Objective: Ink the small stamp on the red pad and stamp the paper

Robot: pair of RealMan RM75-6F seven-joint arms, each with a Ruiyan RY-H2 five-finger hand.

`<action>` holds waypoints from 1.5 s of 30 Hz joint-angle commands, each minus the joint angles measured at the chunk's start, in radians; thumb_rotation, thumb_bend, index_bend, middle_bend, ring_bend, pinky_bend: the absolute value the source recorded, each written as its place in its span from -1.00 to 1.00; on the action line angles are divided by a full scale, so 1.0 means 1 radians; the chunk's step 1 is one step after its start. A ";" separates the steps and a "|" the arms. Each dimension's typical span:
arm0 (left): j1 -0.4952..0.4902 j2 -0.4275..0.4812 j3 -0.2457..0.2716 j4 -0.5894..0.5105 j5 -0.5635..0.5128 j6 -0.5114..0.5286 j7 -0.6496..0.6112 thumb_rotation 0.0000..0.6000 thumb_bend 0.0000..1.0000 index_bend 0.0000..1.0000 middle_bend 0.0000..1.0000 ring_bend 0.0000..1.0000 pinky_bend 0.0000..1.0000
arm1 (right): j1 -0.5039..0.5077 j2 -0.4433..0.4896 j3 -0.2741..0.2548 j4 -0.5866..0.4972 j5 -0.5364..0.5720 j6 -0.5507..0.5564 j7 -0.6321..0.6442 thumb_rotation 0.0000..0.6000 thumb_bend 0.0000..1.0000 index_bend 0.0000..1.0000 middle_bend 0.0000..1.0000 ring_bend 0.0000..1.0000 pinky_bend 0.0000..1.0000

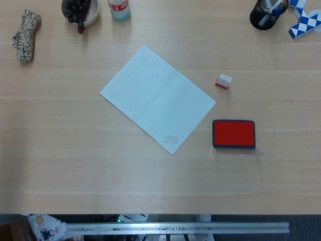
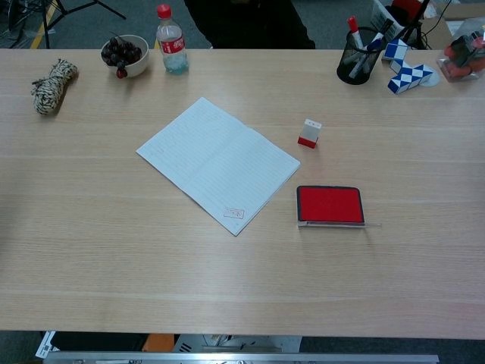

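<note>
- On the pale wooden table [image 1: 60,150] a white lined sheet of paper [image 1: 157,97] is laid at an angle, with a small red-outlined stamp mark [image 1: 171,139] printed near its nearest corner.
- Just beside the paper's right corner, but apart from it, the small white stamp with a red base [image 1: 223,81] is seen, standing upright; its printing face cannot be made out.
- Nearer the robot than the stamp, the rectangular red ink pad in a dark frame [image 1: 233,133] lies open, and what may be its clear lid [image 2: 337,224] is glimpsed along its near edge in the chest view.
- Neither hand is shown in either view, so the state of the fingers cannot be told.
- Along the far edge, a bundle of twisted striped rope [image 2: 50,86], a white bowl of dark grapes [image 2: 126,54] and a clear plastic bottle with a red cap [image 2: 171,41] are set at the left.
- At the far right a black mesh pen cup [image 2: 358,54] and a blue-and-white folding puzzle [image 2: 408,68] are placed; in the head view all of these but the rope are cut off by the frame.
- Beyond the table a dark-clothed figure [image 2: 250,23] is partly visible, cropped at the top.
</note>
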 commanded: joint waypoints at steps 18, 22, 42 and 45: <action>0.004 0.004 0.010 0.001 0.018 0.007 -0.019 1.00 -0.61 -0.75 -0.77 -0.63 -0.66 | 0.336 -0.333 0.103 0.077 0.348 -0.192 -0.374 1.00 -0.48 -0.12 -0.15 -0.34 -0.41; 0.005 0.000 0.011 0.002 0.025 0.014 -0.023 1.00 -0.61 -0.75 -0.77 -0.63 -0.66 | 0.390 -0.417 0.100 0.137 0.410 -0.190 -0.449 1.00 -0.48 -0.12 -0.15 -0.34 -0.41; 0.008 0.003 0.013 0.007 0.022 0.012 -0.034 1.00 -0.61 -0.75 -0.77 -0.63 -0.66 | 0.582 -0.721 0.092 0.385 0.616 -0.163 -0.682 1.00 -0.65 -0.12 -0.15 -0.34 -0.41; 0.009 0.004 0.013 0.008 0.019 0.011 -0.036 1.00 -0.61 -0.75 -0.77 -0.63 -0.66 | 0.600 -0.752 0.095 0.414 0.642 -0.162 -0.698 1.00 -0.65 -0.12 -0.15 -0.34 -0.41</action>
